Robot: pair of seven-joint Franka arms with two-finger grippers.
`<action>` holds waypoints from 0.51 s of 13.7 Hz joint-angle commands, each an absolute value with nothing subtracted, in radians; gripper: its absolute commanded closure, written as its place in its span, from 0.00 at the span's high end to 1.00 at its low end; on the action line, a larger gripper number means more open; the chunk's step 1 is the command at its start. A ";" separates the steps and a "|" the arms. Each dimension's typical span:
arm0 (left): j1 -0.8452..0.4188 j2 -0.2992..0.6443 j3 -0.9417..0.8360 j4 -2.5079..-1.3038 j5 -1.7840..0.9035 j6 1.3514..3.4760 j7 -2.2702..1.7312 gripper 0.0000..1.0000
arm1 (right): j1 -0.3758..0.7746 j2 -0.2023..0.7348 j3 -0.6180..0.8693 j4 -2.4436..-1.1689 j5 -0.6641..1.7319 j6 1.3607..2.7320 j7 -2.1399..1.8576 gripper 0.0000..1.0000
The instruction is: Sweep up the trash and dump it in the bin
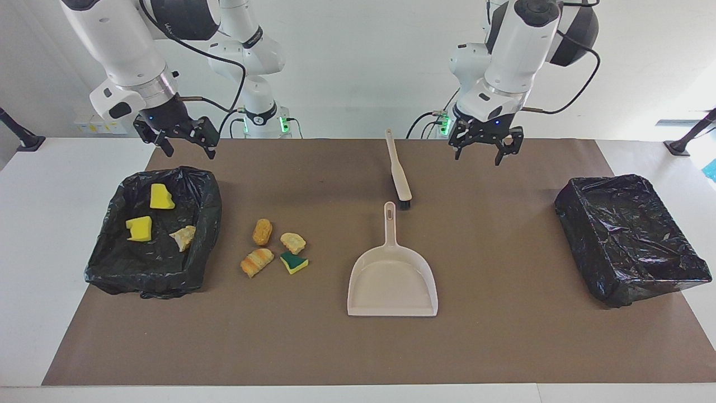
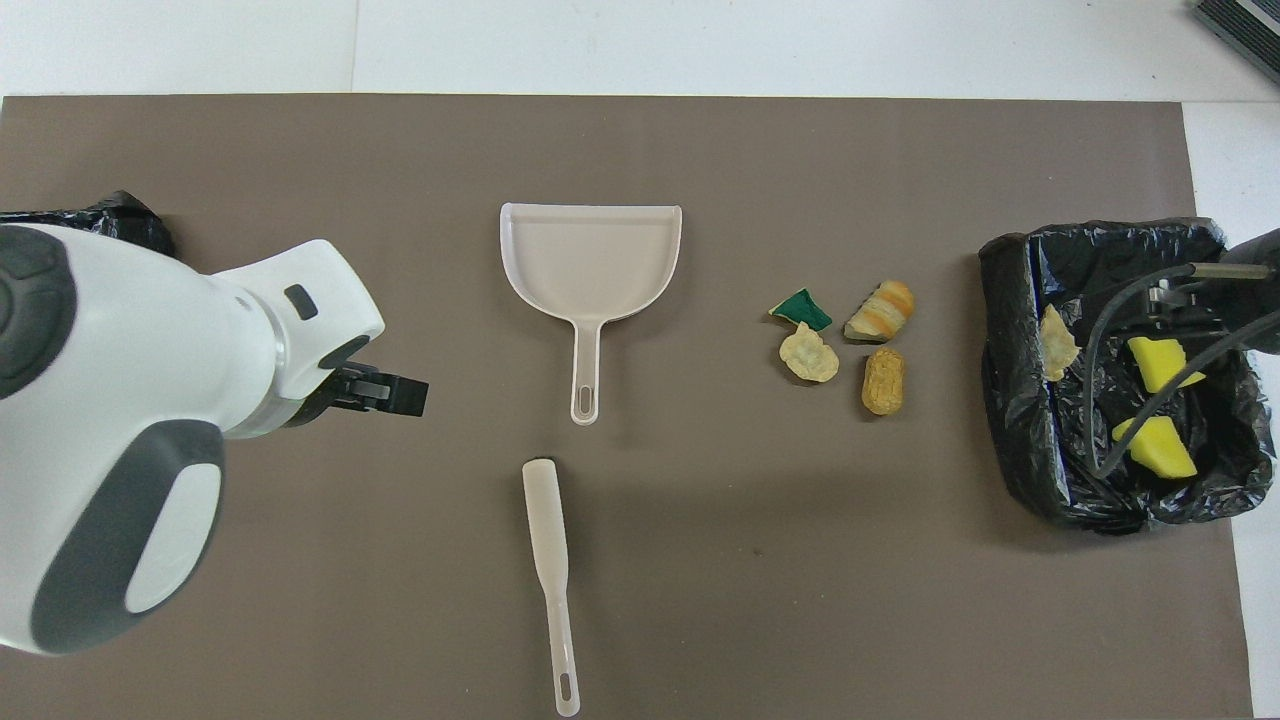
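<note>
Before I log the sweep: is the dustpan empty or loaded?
Empty. The dustpan lies flat with a bare tray; four scraps sit on the mat beside it.
</note>
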State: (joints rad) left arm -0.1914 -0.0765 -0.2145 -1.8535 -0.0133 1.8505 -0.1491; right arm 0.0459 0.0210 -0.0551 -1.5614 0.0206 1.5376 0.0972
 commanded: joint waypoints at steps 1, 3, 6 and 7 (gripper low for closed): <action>-0.279 0.024 -0.199 -1.859 -0.006 1.980 -0.256 1.00 | 0.040 0.003 -0.060 -1.585 0.040 1.546 0.060 1.00; -0.328 0.124 -0.199 -1.848 0.035 2.084 -0.329 1.00 | 0.040 0.003 -0.061 -1.583 0.035 1.546 0.060 1.00; -0.414 0.239 -0.199 -1.848 0.109 2.227 -0.497 1.00 | 0.040 0.005 -0.060 -1.580 0.038 1.548 0.058 1.00; -0.435 0.258 -0.199 -1.848 0.135 2.256 -0.540 1.00 | 0.041 0.000 -0.061 -1.588 0.038 1.546 0.055 1.00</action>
